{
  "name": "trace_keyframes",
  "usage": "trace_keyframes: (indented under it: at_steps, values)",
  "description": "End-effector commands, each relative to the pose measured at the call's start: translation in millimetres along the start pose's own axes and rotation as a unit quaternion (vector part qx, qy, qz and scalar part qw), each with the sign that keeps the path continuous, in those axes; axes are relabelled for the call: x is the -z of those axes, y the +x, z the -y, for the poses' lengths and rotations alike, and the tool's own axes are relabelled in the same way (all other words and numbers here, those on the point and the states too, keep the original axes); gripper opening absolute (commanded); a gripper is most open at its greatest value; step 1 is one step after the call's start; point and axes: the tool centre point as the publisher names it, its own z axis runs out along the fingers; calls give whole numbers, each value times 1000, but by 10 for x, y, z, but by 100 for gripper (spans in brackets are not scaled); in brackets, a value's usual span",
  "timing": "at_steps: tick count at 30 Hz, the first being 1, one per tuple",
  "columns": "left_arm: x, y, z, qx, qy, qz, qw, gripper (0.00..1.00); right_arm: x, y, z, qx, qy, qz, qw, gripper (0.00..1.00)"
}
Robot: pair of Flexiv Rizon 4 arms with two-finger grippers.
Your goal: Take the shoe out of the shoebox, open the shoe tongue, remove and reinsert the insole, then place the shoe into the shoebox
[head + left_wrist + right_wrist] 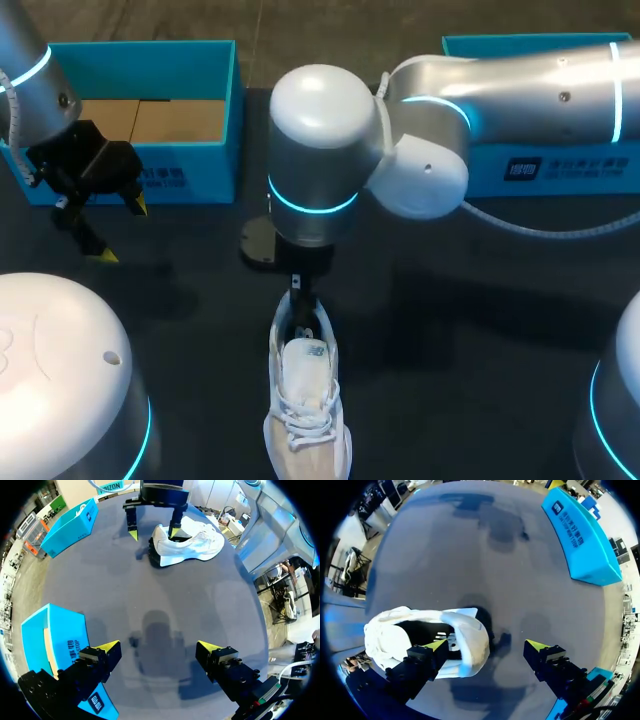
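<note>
My right end effector is spread wide, one yellow tip inside the heel opening of the white mesh lace-up shoe; the head view's arm hides most of this. My left end effector hangs spread over the dark matte bench, beside the open blue cardboard shoebox, which has dark print on its wall.

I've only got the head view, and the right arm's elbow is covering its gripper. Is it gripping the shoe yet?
Observer: No. The right wrist view shows the right gripper open, one finger inside the shoe's heel opening.
Operator: And the other finger?
Observer: Outside the heel, over bare table, clear of the shoe.
Operator: Is the shoe tipped?
Observer: No, the left wrist view shows it standing flat on its sole.
</note>
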Motion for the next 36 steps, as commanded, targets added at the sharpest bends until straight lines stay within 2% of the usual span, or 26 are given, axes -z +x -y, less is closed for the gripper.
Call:
trace_keyframes:
  at_steps: [1,7,20,23,24,25,27,29,31,32,34,35,36]
  values:
    - [3,10,-1,0,-1,1,1000,100,-104,-46,-7,4,1,-6,1000,100]
    - [3,10,-1,0,-1,1,1000,100,-229,-90,-11,9,13,-18,1000,100]
    - [3,10,-1,0,-1,1,1000,100,-395,-52,-33,7,25,-46,999,100]
    - [3,10,-1,0,-1,1,1000,100,-409,-44,-15,3,28,-47,999,95]
    - [3,10,-1,0,-1,1,1000,100,-410,-38,-16,2,29,-48,998,88]
    - [3,10,-1,0,-1,1,1000,100,-415,-33,-19,1,30,-48,998,69]
    - [3,10,-1,0,-1,1,1000,100,-442,-29,-15,0,31,-51,998,50]
    - [3,10,-1,0,-1,1,1000,100,-468,-26,-3,-2,30,-53,998,43]
    - [3,10,-1,0,-1,1,1000,100,-484,-7,-5,-4,28,-56,998,43]
    - [3,10,-1,0,-1,1,1000,100,-501,-1,0,-4,29,-59,998,39]
    - [3,10,-1,0,-1,1,1000,100,-511,21,8,-7,25,-59,998,11]
    - [3,10,-1,0,-1,1,1000,100,-510,32,9,-8,25,-59,998,0]
    - [3,10,-1,0,-1,1,1000,100,-506,43,9,-10,21,-57,998,0]
